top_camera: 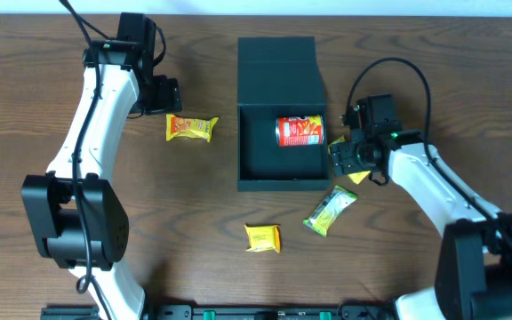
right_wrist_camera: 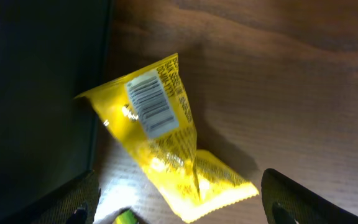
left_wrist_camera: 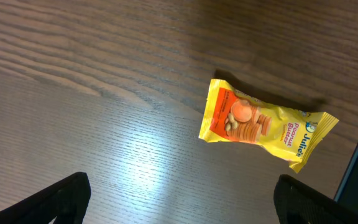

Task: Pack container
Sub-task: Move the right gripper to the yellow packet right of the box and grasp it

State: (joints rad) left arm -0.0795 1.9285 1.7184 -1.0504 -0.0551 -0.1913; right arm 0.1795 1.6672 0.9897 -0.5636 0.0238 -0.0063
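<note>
While the container (top_camera: 265, 156) lies open on the table, lid folded back, the right gripper (right_wrist_camera: 179, 199) hangs just beside its wall, fingers spread and holding nothing. A yellow packet (right_wrist_camera: 166, 143) leans on that wall between them. Only a red can (top_camera: 300, 131) is inside, by the wall on those fingers' side; the rest of the floor is bare. The left gripper (left_wrist_camera: 182, 199), also released, hovers with an orange packet (left_wrist_camera: 263, 124) ahead of its fingers. The container looks stiff, matte and too broad to span — best taken by a wall rim or the lid — while the packets seem light, crinkly and slick, suited to a mid-body pinch.
</note>
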